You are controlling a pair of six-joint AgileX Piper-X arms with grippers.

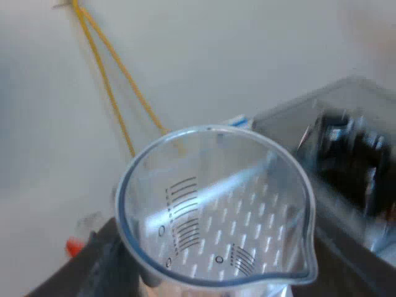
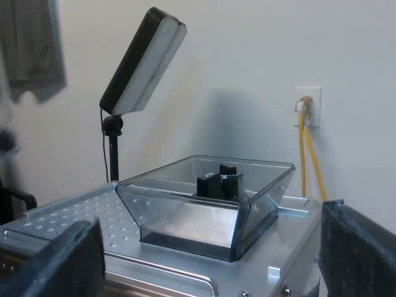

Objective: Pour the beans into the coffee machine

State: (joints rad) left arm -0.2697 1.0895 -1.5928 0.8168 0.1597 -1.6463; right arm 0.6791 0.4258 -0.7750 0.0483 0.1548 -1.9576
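Measuring glass [image 1: 216,210] in closed left jaws, beside hopper [image 2: 207,204]; right jaws wide apart, empty

left gripper [image 1: 216,272] is clamped on the measuring glass [image 1: 216,210]: one black finger [image 1: 106,267] sits pressed against the glass's outer wall, the opposite finger is too smeared to make out, and the wrist is rolled well off level, so the glass's mouth faces the camera at a slant. right gripper [image 2: 207,247] is spread wide, its black fingers [image 2: 62,263] well apart with nothing held between them. right wrist sits about level and upright, fingers pointing straight ahead, both tips at roughly the same height.
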